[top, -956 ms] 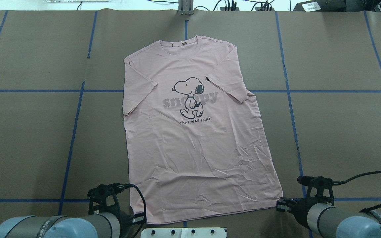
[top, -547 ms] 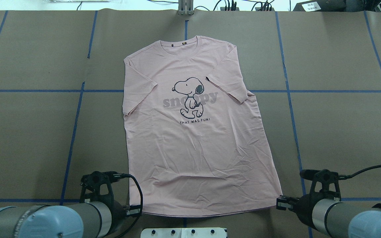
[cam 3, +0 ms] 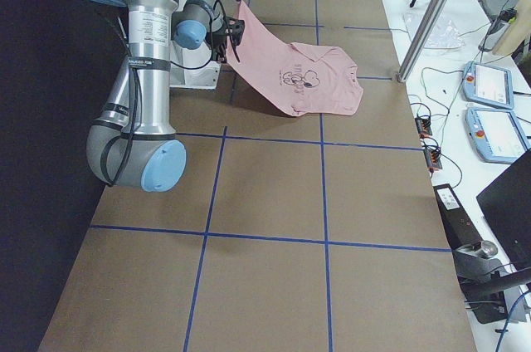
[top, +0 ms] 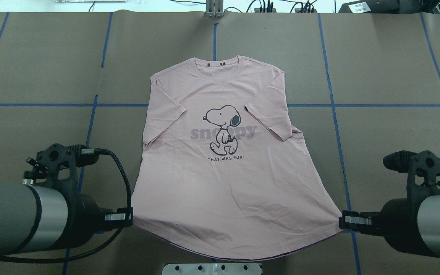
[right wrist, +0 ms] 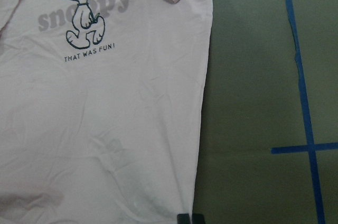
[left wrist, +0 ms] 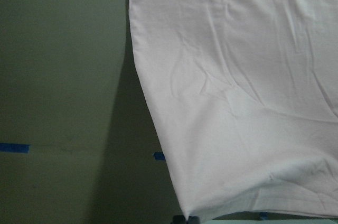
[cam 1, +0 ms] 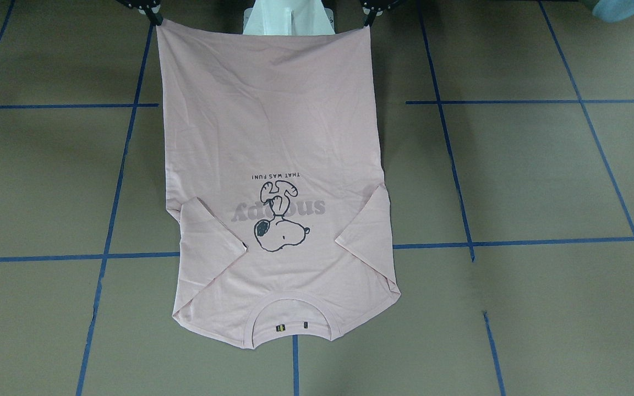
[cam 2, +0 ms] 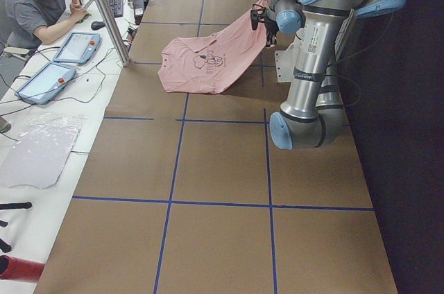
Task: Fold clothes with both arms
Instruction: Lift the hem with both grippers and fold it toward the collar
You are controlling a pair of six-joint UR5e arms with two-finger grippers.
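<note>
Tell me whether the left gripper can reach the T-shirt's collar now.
Probably not: the left gripper holds the T-shirt by its raised hem corner, with the collar at the far end. The way is clear, but it must let go first.

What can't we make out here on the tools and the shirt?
- Left tool and right tool: how much hem each pinches. In the overhead view the tools cover the contact, and the wrist views crop it at the bottom edge.
- Front-facing view: both tools are cut off by the top edge.
- Side views: the tools are too small to judge.
- Neck tags: too small to read in any view.
- T-shirt's back layer: hidden under the front.
</note>
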